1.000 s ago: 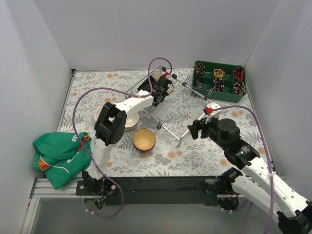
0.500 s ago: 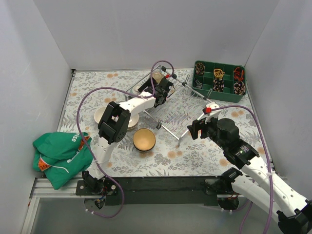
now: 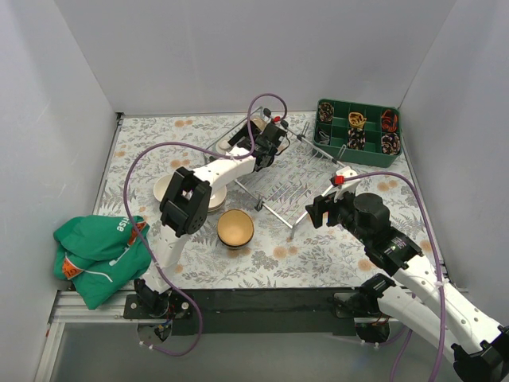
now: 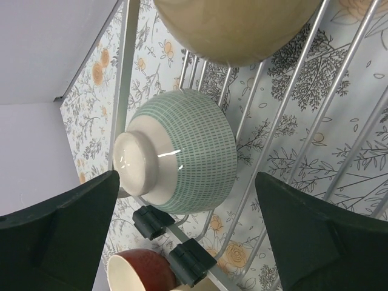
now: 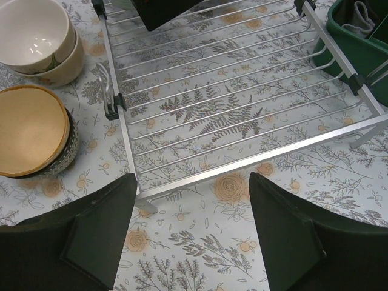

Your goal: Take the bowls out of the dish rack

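Left gripper (image 4: 187, 177) spread over upturned green-patterned ceramic bowl (image 4: 182, 151) in silver wire dish rack (image 4: 124, 73), far edge; right gripper (image 5: 192, 182) likewise spread

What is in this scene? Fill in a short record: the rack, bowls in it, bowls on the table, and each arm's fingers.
Rack: dish rack, mostly bare wires
In rack: green-patterned bowl, tan bowl
On table: cream stack; tan-topped stack
Left fingers: open, flanking the green-patterned bowl
Right fingers: open, holding nothing, by the rack's near edge
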{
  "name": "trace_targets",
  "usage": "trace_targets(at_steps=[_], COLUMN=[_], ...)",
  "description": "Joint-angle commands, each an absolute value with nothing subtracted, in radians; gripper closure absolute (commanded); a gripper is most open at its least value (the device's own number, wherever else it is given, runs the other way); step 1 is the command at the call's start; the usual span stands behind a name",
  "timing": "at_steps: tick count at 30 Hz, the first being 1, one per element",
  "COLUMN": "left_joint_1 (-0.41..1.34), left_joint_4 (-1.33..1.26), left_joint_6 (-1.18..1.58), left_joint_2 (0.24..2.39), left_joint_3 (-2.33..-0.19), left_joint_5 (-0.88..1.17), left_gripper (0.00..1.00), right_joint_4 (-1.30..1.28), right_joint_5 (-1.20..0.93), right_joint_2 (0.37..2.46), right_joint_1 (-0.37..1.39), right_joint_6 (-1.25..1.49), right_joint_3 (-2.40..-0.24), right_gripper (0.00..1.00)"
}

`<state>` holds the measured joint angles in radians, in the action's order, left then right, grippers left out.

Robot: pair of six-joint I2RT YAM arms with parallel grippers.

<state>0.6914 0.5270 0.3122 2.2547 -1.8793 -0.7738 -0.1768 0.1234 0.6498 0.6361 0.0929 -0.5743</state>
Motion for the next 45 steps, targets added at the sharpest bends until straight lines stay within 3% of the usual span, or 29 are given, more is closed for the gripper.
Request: trace_targets(at_steps=[1,16,33,40,45], left_joint_1=[0.692,0.647,0.647,0.652,0.678], left_joint_4=[0.517,0.5,0.563,0.554,0.555], left_joint_6=[0.321,0.316,0.353,0.356,0.357], left_joint_2=[2.152,2.25,2.304,2.316,2.298], left_joint_3=[-1.922,-1.898,-1.847,-1.838,-1.835], left_joint_5=[-0.773,-0.789,-0.756,-0.776,-0.785], left_gripper=[0.06,0.15,0.1,0.19,0.41], right_joint_4=[-0.143,-0.144,-0.144,-0.144,-0.143], right_joint_5=[0.114,0.104,0.094,0.094,0.092], right_joint_2=[0.649,0.657,0.666,0.669,0.667], right_joint_1=[0.635,0.635,0.635,0.635,0.635], right_joint_6=[0.08,0.078,0.078,0.081,0.081], right_joint_3=[-0.575,-0.574,-0.571,-0.571,-0.571], right_gripper=[0.17,0.17,0.18,0.17,0.18])
